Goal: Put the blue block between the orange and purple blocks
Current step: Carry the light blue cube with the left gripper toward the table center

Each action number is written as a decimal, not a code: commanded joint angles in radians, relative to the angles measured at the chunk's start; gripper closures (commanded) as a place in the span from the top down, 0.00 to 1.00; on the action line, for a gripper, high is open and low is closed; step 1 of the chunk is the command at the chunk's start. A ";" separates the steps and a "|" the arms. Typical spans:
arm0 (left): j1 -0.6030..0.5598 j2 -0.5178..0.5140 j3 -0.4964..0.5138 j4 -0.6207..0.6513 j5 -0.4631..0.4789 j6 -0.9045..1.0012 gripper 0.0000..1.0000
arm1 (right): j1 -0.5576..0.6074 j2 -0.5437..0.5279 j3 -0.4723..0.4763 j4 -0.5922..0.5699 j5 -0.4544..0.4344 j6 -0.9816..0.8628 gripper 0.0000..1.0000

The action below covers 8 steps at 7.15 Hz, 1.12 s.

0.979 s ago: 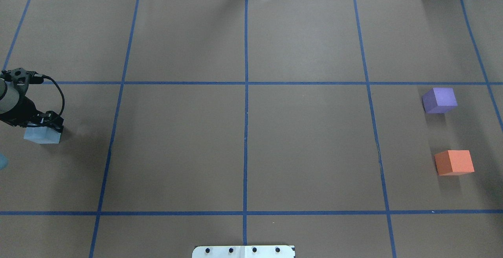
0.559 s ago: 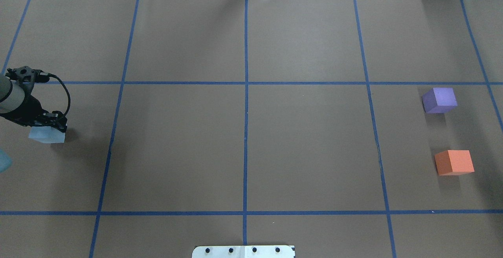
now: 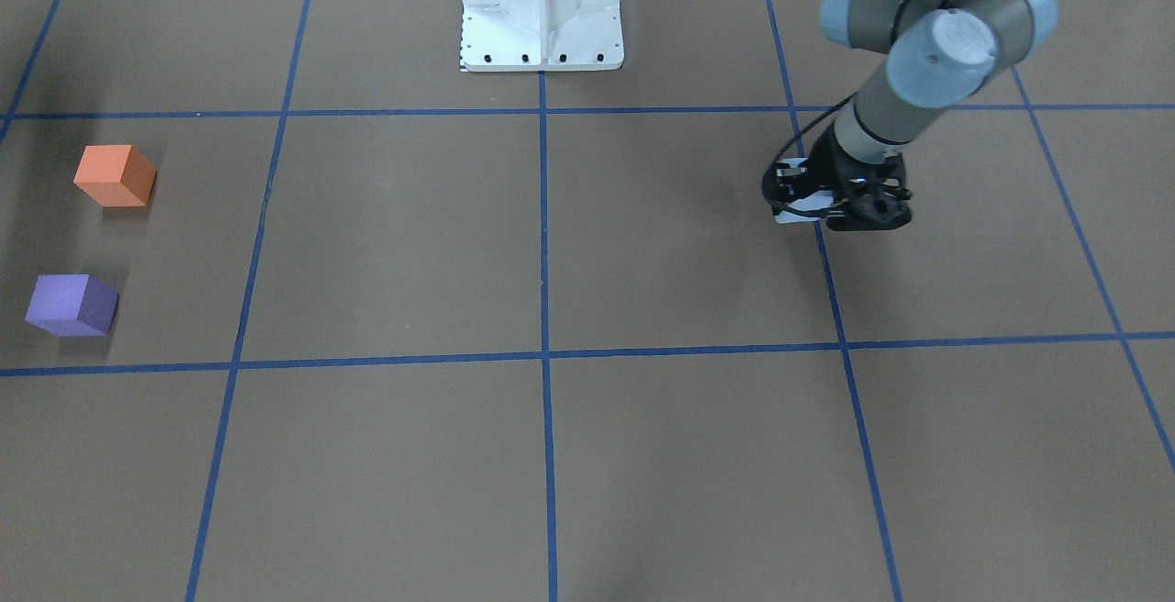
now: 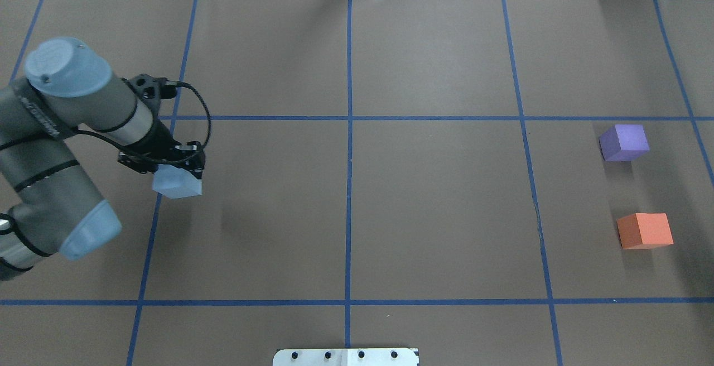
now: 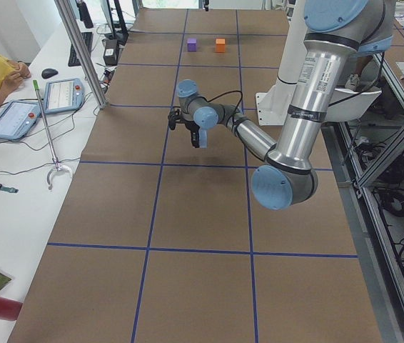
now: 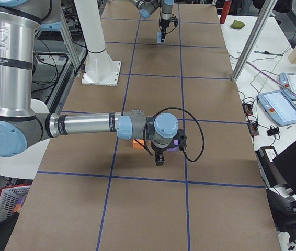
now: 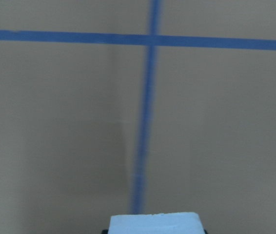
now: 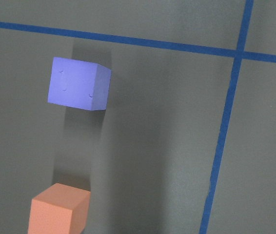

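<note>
Blue block (image 4: 177, 183) pinched in left gripper (image 4: 174, 169) above desk (image 4: 435, 215) — purple block (image 4: 625, 141) and orange block (image 4: 645, 230) far across, gap between them; right gripper (image 6: 159, 159) near them, its grip I cannot tell.

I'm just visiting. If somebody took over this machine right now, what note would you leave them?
Left tool: shut on the blue block, held off the table, far from its goal.
Right tool: near the other blocks; open or shut, cannot tell.
Purple block and orange block: apart, at the table's right end.
Done: pickup. To do: carry blue across, set it between them.
</note>
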 commanded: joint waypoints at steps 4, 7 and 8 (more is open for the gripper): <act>0.209 -0.696 0.570 0.099 0.199 -0.194 0.00 | -0.015 -0.005 0.012 -0.001 0.037 0.007 1.00; 0.318 -0.930 0.892 -0.079 0.357 -0.298 0.00 | -0.032 -0.005 0.014 -0.001 0.050 0.030 1.00; 0.332 -0.957 0.904 -0.078 0.361 -0.308 0.00 | -0.037 -0.008 0.014 -0.001 0.067 0.035 1.00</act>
